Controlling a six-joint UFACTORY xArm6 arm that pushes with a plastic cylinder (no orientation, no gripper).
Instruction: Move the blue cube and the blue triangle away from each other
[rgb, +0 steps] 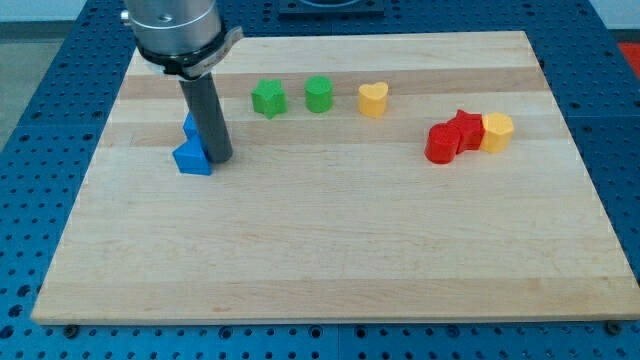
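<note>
A blue triangle (191, 158) lies at the view's left on the wooden board (330, 250). A second blue block, the cube (189, 125), sits just above it, partly hidden behind the rod; the two look close or touching. My tip (220, 159) rests on the board right beside the blue triangle, on its right side, touching or nearly touching it. The rod covers the right part of the blue cube.
A green star (268, 98) and a green block (318, 94) sit right of the rod at the view's top, with a yellow heart (373, 99) beyond. At the right, a red cylinder (440, 143), a red star (465, 127) and a yellow block (496, 131) cluster together.
</note>
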